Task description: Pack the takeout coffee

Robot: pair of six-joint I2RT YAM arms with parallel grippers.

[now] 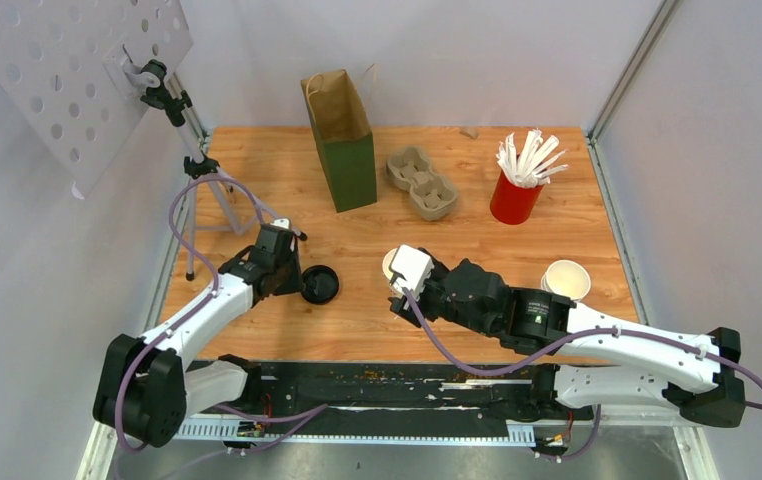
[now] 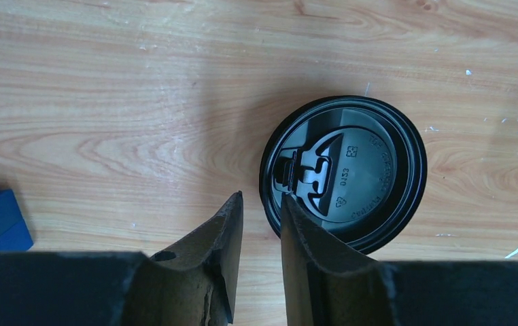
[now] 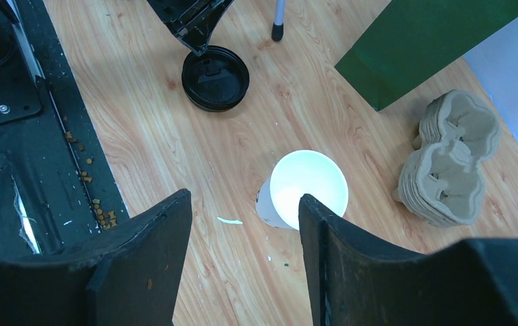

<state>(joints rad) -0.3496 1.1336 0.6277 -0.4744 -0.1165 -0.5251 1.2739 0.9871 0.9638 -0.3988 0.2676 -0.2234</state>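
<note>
Cup (image 3: 308, 187) white, lidless, upright on desk (image 3: 141, 122) below right claw (image 3: 244, 197), which is part open and empty. Left claw (image 2: 261, 197) nearly closed astride black lid (image 2: 351, 170) rim; I can't tell if gripped.

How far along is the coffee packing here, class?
Done: nothing packed; the carrier is empty. In hand: the left gripper is at the rim of a black lid, and the right gripper hangs open above a lidless cup. Left: lidding that cup and the second cup, then loading both.
</note>
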